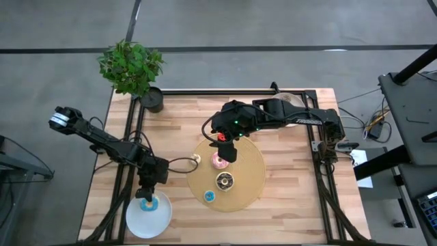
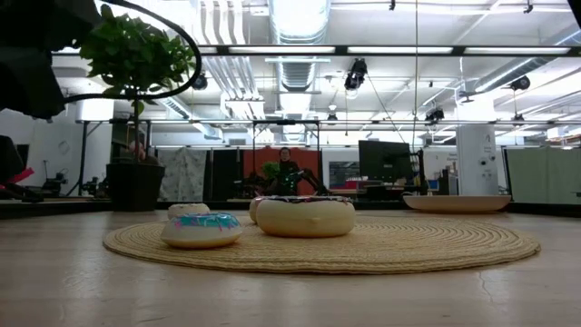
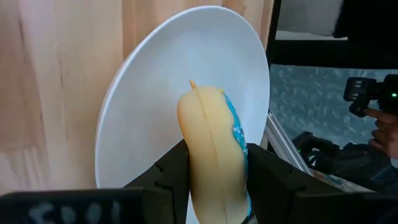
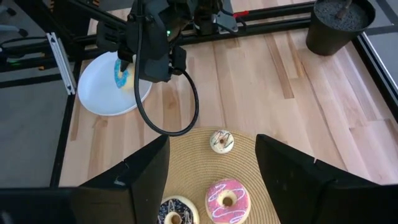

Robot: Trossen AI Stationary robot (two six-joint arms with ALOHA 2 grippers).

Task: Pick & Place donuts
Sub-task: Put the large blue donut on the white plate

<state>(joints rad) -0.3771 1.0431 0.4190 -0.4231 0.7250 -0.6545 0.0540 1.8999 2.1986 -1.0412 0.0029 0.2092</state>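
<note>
The blue donut (image 3: 214, 155) stands on edge between the fingers (image 3: 168, 180) of the left hand (image 1: 147, 199), which grips it by both flat sides over the white plate (image 1: 160, 219). The left wrist view shows this grip close up, cream body and blue icing pinched upright; the high view gives only a blue speck over the plate's 12 o'clock side, at the surface's (image 1: 293, 205) 7 o'clock corner. The right wrist view catches the same donut from afar, under the left arm's dark wrist.

On the mat (image 1: 249, 171) at mid-surface lie the pink donut (image 1: 220, 161), the brown donut (image 1: 224, 181) at its 6 o'clock, a small blue one (image 1: 209, 197) at the mat's 7 o'clock edge, and a small cream one (image 1: 196, 158) at its 10 o'clock edge. The low view shows the small blue one and the brown one side by side, with the pink one hidden behind.

The right hand (image 1: 223, 139) hangs over the mat's 12 o'clock part, above the pink donut, its fingers (image 4: 140, 180) spread wide and holding nothing; a red spot shows at it from above, too small to tell. A potted plant (image 1: 131, 68) stands at the surface's 11 o'clock corner.
</note>
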